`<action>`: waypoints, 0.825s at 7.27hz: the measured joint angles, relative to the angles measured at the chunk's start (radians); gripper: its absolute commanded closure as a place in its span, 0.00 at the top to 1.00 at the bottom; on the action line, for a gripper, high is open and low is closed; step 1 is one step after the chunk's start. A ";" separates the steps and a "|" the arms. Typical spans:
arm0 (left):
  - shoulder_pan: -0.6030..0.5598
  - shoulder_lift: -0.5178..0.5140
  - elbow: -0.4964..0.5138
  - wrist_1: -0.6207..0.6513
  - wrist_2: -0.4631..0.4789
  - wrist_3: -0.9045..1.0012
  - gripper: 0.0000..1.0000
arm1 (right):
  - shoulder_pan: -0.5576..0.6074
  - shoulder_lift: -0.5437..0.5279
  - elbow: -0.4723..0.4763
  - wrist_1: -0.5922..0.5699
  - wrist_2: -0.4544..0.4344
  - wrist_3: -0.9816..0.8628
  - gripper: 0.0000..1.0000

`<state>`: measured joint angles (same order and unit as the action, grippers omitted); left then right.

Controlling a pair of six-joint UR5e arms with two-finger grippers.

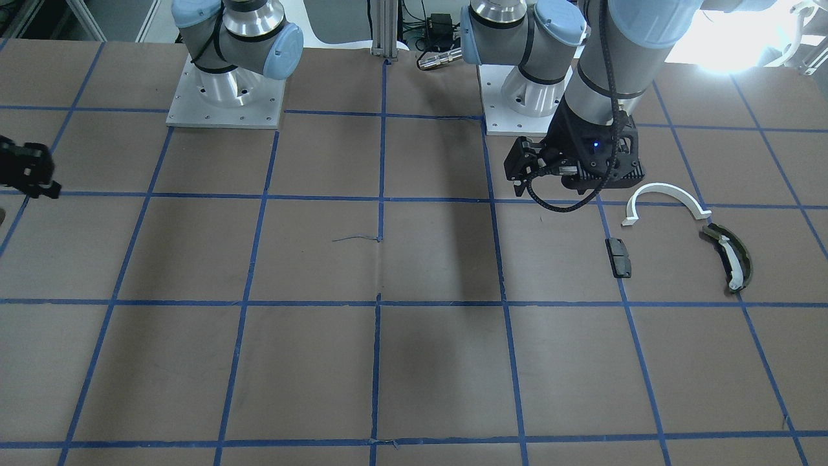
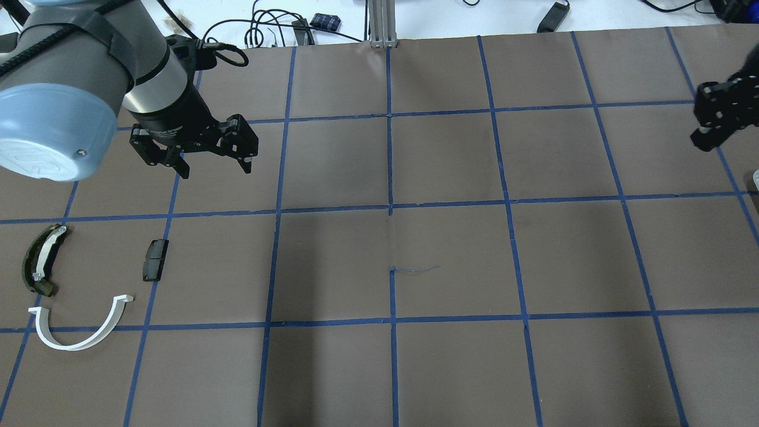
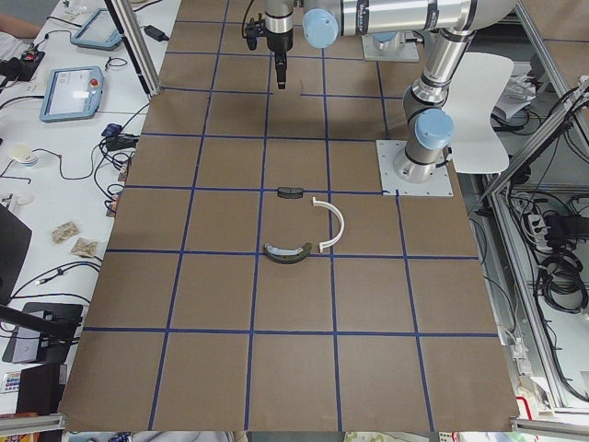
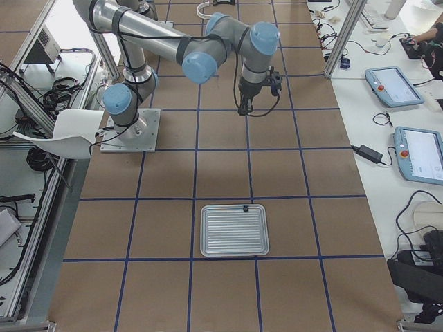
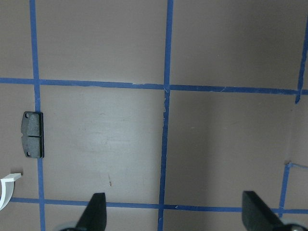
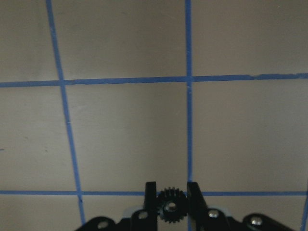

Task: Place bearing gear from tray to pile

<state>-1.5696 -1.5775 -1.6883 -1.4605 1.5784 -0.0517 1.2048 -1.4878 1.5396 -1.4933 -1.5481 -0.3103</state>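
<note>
- Plainly, the right claw [image 6: 172, 195] is closed on the small black gear [image 6: 170, 208]. The gear's teeth show between the two fingers in the right wrist view, and it hangs above the bare brown table [image 2: 450, 237].
- Seen from overhead, that claw sits at the table's far right edge, so the gear is well apart from the pile on the left side.
- The left claw [image 2: 215, 169] is wide open with nothing between its fingers [image 5: 96, 211] (both wrist and overhead views agree). It hangs near the pile but touches none of it.
- The pile is three loose parts lying apart from one another: a thin white half-ring [image 2: 71, 345], an olive-green curved piece [image 2: 41, 261] with a white insert, and a small dark block [image 2: 155, 260].
- The dark block lies on a blue tape line, nearest the left claw.
- The ribbed metal tray [image 4: 234, 229] shows only in the right side view, on the table well apart from the right claw. A tiny dark speck sits at its far rim, too small to identify.
</note>
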 measured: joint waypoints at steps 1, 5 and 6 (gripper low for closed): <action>0.001 -0.001 0.000 0.002 0.000 0.000 1.00 | 0.118 0.000 0.002 0.004 0.009 0.175 0.10; 0.005 -0.024 -0.005 0.012 0.000 -0.002 1.00 | 0.560 0.148 0.085 -0.313 0.041 0.754 0.11; 0.017 -0.037 -0.011 0.026 -0.001 -0.001 1.00 | 0.629 0.212 0.103 -0.397 0.044 0.786 0.12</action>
<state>-1.5524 -1.6146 -1.6991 -1.4350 1.5777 -0.0526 1.8341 -1.2761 1.6424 -1.8907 -1.5042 0.4754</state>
